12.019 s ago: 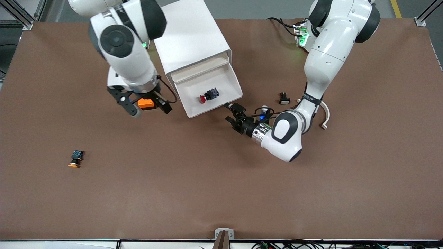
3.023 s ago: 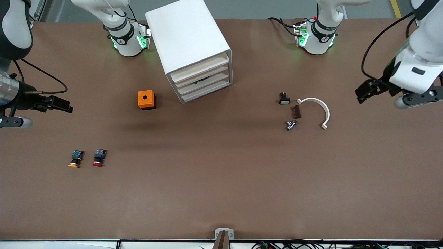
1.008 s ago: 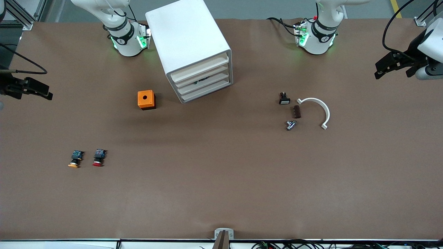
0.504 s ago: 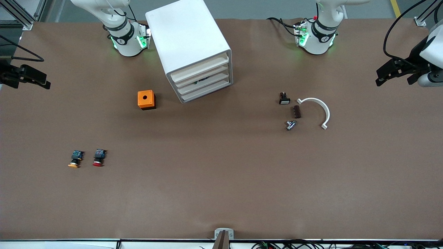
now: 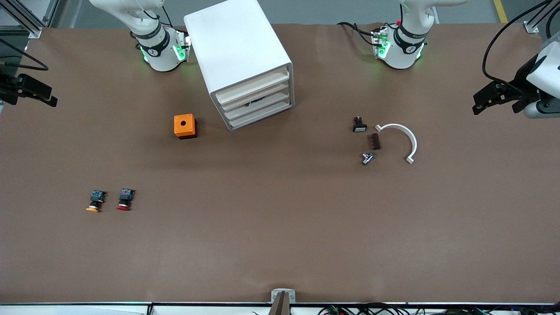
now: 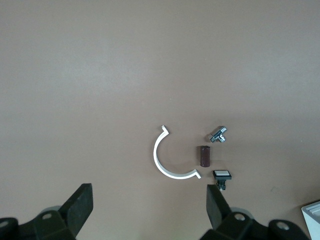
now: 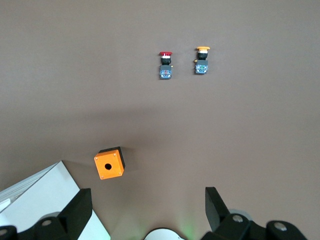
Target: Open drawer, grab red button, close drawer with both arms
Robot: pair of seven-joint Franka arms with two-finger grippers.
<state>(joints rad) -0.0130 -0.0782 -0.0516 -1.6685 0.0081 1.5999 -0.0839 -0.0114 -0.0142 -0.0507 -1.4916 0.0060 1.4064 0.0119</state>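
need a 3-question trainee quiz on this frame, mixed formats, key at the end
1. True or false: all three drawers of the cabinet are shut.
2. Multiple choice: the red-capped button lies A) in a drawer, B) on the table beside the orange-capped button, C) in the right claw.
3. Fill in: the left claw is open over the table's ___ arm end.

Key
1. true
2. B
3. left

A high front camera overlooks the brown table (image 5: pixel 280 245); both wrist cameras look straight down, sharing its small parts.
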